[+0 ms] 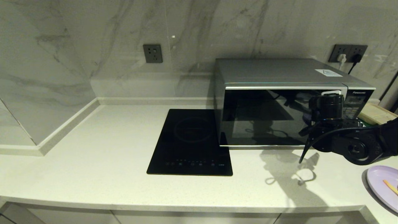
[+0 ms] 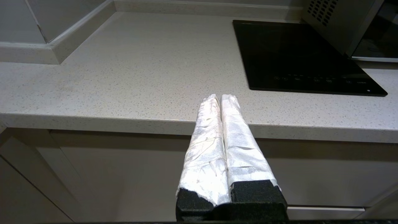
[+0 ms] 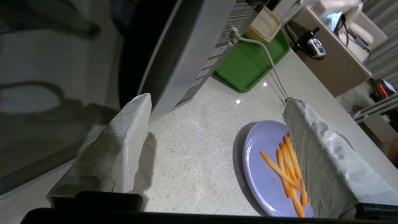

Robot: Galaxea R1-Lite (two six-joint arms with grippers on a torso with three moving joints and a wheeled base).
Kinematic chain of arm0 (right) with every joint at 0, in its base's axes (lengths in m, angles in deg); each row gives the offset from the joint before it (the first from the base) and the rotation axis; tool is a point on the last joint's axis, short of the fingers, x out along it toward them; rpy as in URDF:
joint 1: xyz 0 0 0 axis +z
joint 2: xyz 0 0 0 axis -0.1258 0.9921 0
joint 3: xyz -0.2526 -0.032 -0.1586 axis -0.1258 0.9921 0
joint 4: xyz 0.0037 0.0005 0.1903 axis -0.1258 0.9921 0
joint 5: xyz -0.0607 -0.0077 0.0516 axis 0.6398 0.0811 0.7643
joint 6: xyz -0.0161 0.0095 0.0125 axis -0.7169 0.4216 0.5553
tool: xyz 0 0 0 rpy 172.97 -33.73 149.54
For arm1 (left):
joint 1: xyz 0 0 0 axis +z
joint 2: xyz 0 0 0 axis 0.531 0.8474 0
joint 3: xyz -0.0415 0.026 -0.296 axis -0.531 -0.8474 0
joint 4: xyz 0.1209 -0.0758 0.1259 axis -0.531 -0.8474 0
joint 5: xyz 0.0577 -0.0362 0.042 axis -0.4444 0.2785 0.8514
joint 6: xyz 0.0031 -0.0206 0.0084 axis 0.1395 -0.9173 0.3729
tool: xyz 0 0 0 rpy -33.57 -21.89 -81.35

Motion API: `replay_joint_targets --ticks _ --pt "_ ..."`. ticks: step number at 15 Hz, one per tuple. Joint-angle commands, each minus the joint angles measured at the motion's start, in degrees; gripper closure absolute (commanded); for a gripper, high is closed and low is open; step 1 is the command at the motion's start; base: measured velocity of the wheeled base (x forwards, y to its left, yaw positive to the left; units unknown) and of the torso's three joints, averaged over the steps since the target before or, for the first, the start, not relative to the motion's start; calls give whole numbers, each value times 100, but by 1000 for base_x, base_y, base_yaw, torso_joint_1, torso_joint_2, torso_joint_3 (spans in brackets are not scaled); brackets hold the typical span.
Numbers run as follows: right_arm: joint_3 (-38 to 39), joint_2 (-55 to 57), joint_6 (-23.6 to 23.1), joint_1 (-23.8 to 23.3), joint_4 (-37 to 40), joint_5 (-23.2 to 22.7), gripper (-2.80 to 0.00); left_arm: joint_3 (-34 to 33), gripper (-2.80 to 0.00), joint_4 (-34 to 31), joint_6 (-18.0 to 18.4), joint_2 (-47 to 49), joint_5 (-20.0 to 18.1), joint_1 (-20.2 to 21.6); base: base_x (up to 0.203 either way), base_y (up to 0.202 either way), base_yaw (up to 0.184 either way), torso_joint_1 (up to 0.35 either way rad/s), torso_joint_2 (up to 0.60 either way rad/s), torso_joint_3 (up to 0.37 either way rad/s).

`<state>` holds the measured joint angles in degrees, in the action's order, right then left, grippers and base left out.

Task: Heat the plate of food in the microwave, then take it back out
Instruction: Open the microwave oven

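Black right arm [image 1: 357,146] with looped cable; both tools' fingers [image 2: 214,137] wrapped in pale tape.

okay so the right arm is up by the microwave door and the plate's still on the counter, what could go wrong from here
1. The right gripper hangs open at the microwave door's right edge; a slipped grab could leave the door shut.
2. The plate of food sits near the counter edge, under that arm, so a swing could knock it off.
3. A white cable trails beside the gripper and might snag.

Plate [image 1: 381,183] cut by frame edge
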<state>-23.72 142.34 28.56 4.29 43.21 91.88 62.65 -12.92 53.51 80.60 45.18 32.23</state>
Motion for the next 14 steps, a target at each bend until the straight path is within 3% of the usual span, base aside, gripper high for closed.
replay_joint_targets --ticks 1,9,14 --pt "-110 179 16 -237 -33 17 -280 -1 0 4 -4 0 4 2 0 0 0 0 0 0" --pt "-122 128 82 -545 -51 -171 -280 -1 0 4 -4 0 4 2 0 0 0 0 0 0" --pt "-139 75 428 -607 -131 -123 -280 -1 0 4 -4 0 4 2 0 0 0 0 0 0"
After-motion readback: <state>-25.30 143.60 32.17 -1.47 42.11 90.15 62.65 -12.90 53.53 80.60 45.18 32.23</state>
